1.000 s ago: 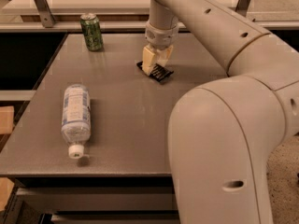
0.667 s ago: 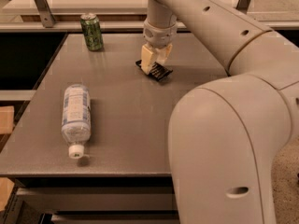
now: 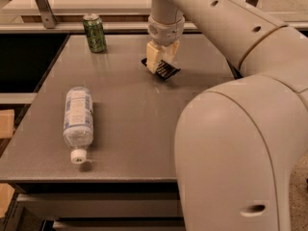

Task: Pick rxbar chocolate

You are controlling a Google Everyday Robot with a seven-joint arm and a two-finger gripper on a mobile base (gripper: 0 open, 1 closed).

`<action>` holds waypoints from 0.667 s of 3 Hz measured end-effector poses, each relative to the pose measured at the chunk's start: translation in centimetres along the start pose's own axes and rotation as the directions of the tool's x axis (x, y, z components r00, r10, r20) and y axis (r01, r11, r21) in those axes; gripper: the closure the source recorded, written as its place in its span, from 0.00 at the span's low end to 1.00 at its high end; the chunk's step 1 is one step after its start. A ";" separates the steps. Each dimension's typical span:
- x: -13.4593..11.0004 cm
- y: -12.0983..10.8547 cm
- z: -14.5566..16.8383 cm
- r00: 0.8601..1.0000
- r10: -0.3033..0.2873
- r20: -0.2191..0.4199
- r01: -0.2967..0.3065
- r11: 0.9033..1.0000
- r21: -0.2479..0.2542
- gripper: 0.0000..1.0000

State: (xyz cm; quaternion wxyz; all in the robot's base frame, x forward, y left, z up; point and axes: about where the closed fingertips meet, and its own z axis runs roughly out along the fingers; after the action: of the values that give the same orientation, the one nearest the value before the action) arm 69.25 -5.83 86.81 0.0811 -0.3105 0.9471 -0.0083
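The rxbar chocolate is a small flat black wrapped bar with thin white lines. It is held in my gripper just above the grey table, towards the far middle. My gripper points down right over the bar, at its left end, and hides part of it. The bar's right end sticks out below the gripper.
A green can stands upright at the far left of the table. A clear water bottle lies on its side at the near left, cap towards the front edge. My large cream arm fills the right side of the view.
The gripper has stayed over the bar and has risen a little, lifting it. The can and the bottle have not moved.
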 end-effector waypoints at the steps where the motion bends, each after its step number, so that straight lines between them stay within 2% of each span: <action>1: 0.3 -0.4 -1.3 1.000 0.009 0.013 -0.009 1.000 0.020 1.00; 2: 0.6 -0.7 -3.1 0.998 -0.001 0.057 0.001 1.000 0.010 1.00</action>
State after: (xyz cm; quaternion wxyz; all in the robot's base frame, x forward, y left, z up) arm 68.68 -6.91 89.85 0.1098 -0.3106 0.9442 -0.0041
